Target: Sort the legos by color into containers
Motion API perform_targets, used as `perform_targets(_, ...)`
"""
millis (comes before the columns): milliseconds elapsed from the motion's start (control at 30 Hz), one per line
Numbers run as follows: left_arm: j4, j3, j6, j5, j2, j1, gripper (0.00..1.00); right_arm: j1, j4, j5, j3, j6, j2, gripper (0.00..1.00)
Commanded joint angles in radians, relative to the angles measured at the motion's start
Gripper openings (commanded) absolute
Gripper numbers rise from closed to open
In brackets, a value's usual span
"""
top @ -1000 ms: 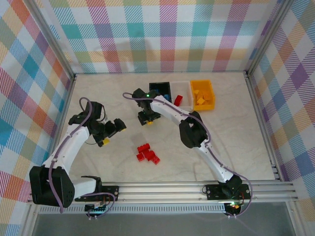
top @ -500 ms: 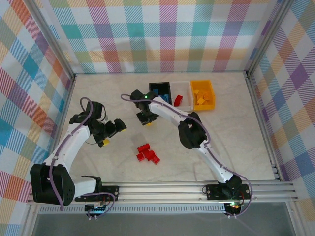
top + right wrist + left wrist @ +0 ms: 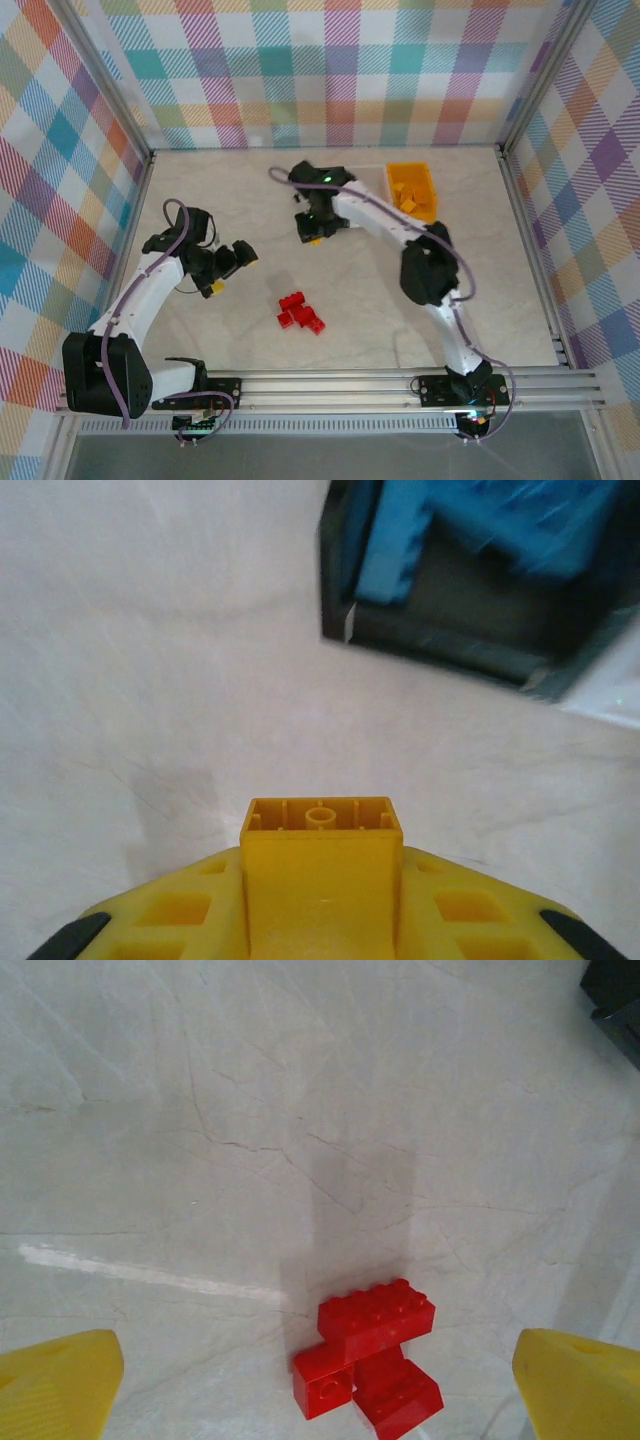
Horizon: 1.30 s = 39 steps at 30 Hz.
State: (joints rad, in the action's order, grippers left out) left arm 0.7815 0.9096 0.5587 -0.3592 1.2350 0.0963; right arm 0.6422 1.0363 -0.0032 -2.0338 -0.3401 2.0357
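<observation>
My right gripper [image 3: 316,230] is shut on a yellow lego [image 3: 317,239] and holds it above the table, just in front of the bins. In the right wrist view that lego [image 3: 320,865] stands hollow side up between the yellow fingers [image 3: 150,920]. Ahead of it is the black bin [image 3: 440,645] with blue legos [image 3: 395,550] inside. The orange bin [image 3: 428,180] at the back right holds yellow legos [image 3: 408,202]. Three red legos [image 3: 300,311] lie clumped mid-table, and the left wrist view shows them [image 3: 377,1320] ahead of my open left gripper [image 3: 229,271].
A corner of the white bin [image 3: 612,698] shows beside the black one. Metal frame rails [image 3: 530,240] and checkered walls close in the table on three sides. Bare marbled tabletop [image 3: 480,290] lies to the right of the red legos.
My right gripper has shut on the yellow lego and moved it right and back toward the bins; its elbow has swung right. The left arm has stayed put.
</observation>
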Motion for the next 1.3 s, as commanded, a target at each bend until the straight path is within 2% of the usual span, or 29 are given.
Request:
perform_targets(0, -0.036, 0.026, 0.007, -0.036, 0.013, 0.014, 1.00, -0.116, -0.047, -0.058, 0.063, -0.072, -0.075, 0.33)
perform_targets(133, -0.034, 0.075, 0.000, -0.034, 0.065, 0.071, 1.00, -0.251, -0.086, -0.045, 0.094, -0.098, -0.084, 0.33)
perform_targets(267, -0.003, 0.129, -0.020, -0.011, 0.110, 0.152, 1.00, -0.374, -0.087, -0.031, 0.039, -0.119, -0.009, 0.33)
perform_targets(467, 0.084, 0.180, -0.072, 0.047, 0.133, 0.245, 1.00, -0.475, -0.058, -0.012, -0.103, -0.111, 0.145, 0.32)
perform_targets(700, 0.122, 0.160, -0.074, 0.068, 0.098, 0.252, 1.00, -0.528, -0.044, -0.007, -0.194, -0.099, 0.258, 0.33)
perform_targets(933, 0.146, 0.167, -0.064, 0.079, 0.093, 0.252, 1.00, -0.536, -0.030, -0.019, -0.270, -0.082, 0.343, 0.36)
perform_targets(1100, 0.145, 0.164, -0.056, 0.088, 0.086, 0.252, 1.00, -0.538, -0.004, -0.033, -0.354, -0.080, 0.398, 0.43)
perform_targets(1267, 0.120, 0.136, -0.043, 0.088, 0.080, 0.252, 1.00, -0.537, 0.033, -0.041, -0.432, -0.072, 0.420, 0.57)
